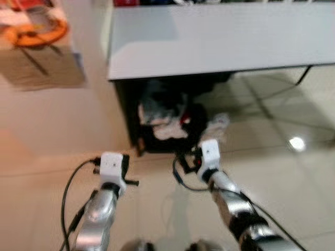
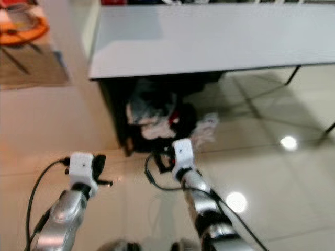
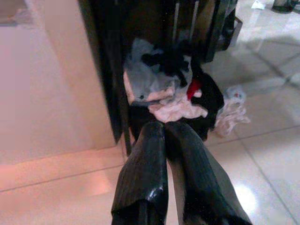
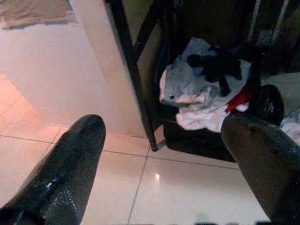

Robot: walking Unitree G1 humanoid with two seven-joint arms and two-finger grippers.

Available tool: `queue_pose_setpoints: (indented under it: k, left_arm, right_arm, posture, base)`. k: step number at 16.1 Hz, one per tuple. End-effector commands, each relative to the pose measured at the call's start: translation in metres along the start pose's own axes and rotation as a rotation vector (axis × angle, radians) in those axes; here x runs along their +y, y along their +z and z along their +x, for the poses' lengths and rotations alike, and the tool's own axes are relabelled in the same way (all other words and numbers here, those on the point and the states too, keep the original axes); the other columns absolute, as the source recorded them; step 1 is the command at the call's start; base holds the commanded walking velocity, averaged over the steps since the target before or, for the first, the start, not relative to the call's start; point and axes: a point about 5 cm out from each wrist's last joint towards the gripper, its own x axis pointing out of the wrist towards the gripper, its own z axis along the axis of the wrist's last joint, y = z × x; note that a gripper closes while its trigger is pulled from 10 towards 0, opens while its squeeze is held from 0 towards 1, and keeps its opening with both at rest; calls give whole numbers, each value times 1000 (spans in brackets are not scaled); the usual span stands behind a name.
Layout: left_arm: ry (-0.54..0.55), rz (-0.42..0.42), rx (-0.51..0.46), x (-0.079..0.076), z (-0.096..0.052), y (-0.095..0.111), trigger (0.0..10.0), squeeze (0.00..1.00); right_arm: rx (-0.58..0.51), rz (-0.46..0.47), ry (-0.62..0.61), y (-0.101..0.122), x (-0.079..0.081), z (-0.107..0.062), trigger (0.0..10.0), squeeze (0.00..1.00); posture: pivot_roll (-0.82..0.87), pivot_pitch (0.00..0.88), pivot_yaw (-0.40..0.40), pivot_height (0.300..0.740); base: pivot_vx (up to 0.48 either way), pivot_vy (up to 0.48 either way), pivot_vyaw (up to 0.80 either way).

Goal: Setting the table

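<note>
While table point(image 1: 209, 42) looms ahead, clothes heap point(image 1: 165, 117) beneath; tiled floor point(image 1: 293, 178).

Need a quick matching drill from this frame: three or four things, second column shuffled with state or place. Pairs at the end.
1. left gripper
2. right gripper
3. pile of clothes
4. grey table

a. under the table, on the floor
b. fingers spread wide
c. ahead of both arms, top bare
d. fingers closed together

Pairs: 1-d, 2-b, 3-a, 4-c
</note>
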Motion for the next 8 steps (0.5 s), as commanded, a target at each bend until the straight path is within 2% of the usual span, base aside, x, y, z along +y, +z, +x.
queue_pose_setpoints:
  k: [1,2,5,8]
  left_arm:
    - [-1,1,51,0,-5,-14,10000,0]
    - [8,-8,67,2,-8,-19,10000,0]
    - [6,-10,56,3,-7,-15,10000,0]
    - [-7,-1,10,1,0,-3,10000,0]
  right_arm:
    - [15,5,11,-3,-2,-2,10000,0]
    - [8,13,20,-2,-3,-3,10000,0]
    - [-25,18,-1,5,-7,-1,10000,0]
    - [-22,13,-30,10,-6,4,10000,0]
  posture:
    - [-63,76,6,740]
    - [-64,78,6,740]
    - [-60,76,5,740]
    - [-59,66,2,740]
  base:
    - [0,469,775]
    - [0,472,775]
    - [0,471,737]
    - [0,472,0]
